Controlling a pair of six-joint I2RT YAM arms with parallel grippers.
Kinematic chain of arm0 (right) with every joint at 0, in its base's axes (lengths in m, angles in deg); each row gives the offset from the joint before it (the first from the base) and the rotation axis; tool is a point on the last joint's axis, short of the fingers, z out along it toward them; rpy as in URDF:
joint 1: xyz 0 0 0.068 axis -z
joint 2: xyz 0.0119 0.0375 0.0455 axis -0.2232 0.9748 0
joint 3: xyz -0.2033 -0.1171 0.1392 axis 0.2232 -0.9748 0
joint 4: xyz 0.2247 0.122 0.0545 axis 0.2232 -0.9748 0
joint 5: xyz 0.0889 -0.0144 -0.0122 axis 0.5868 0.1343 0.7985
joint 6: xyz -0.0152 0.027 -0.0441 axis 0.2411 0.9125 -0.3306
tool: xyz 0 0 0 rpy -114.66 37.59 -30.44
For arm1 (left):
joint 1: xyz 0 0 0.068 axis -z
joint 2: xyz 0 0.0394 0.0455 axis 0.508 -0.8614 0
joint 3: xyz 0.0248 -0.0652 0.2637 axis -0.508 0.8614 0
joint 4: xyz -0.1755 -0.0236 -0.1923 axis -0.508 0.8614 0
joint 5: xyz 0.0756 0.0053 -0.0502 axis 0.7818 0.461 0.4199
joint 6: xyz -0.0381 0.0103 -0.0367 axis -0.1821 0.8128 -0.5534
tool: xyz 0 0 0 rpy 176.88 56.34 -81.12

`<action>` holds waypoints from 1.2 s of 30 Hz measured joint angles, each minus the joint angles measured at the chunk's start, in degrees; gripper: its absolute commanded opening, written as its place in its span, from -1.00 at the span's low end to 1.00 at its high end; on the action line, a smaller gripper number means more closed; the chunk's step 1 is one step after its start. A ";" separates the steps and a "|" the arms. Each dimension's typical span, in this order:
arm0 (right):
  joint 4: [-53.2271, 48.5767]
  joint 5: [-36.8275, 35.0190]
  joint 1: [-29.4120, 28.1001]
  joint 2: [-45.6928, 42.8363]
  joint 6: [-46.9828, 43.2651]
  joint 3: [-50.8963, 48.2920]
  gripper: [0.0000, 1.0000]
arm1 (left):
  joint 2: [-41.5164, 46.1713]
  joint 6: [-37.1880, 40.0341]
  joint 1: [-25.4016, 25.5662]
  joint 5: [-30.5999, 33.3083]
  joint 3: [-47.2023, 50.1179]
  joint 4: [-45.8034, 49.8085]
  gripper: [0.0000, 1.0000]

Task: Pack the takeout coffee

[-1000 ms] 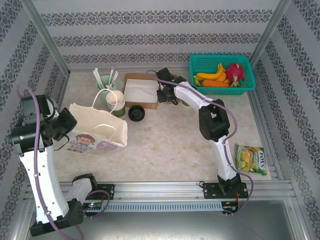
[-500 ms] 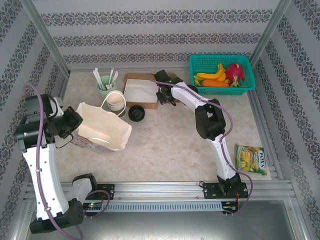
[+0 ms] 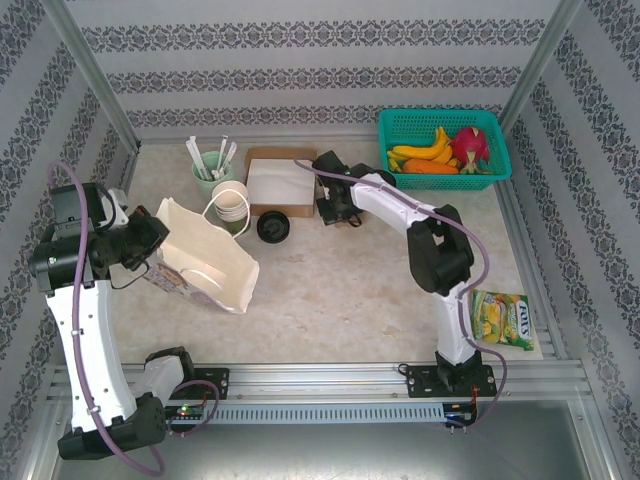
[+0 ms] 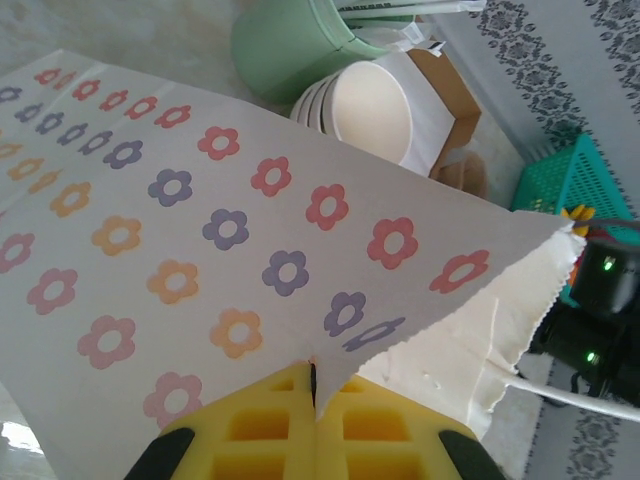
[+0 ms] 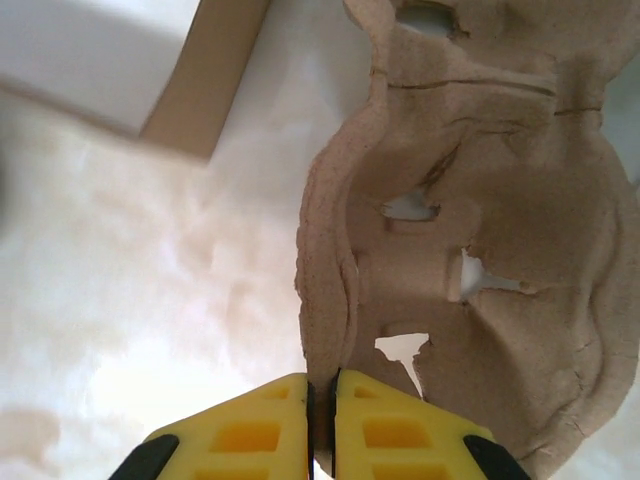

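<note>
My left gripper (image 4: pixel 313 385) clamped the top edge of the white flower-printed paper bag (image 4: pixel 200 230); my right gripper (image 5: pixel 322 395) pinched the rim of the brown moulded-pulp cup carrier (image 5: pixel 470 250). A round black lid lay on the table (image 3: pixel 340 285) between them.

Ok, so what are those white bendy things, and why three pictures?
They are two robot arms bolted to a table. One picture looks down from above; the other two come from cameras on the wrists, showing yellow fingers close up. The left gripper pinches the edge of a flowery paper bag. The right gripper pinches a brown cardboard cup tray. On the table sit a coffee with a black lid, stacked cups, a green mug, a fruit basket and a snack packet.
</note>
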 measured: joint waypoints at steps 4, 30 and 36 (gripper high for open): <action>-1.31 1.57 -0.31 -6.82 -5.44 -8.94 -0.72 | 0.72 -3.85 0.04 -2.10 0.26 -0.90 -1.00; -18.91 1.57 11.06 -18.49 -21.92 -19.93 0.10 | -12.17 -26.40 36.48 8.96 6.60 -18.71 -0.76; -14.45 3.13 11.74 -25.07 -9.86 -21.92 0.44 | -12.96 -26.29 36.61 10.32 6.67 -19.10 -0.30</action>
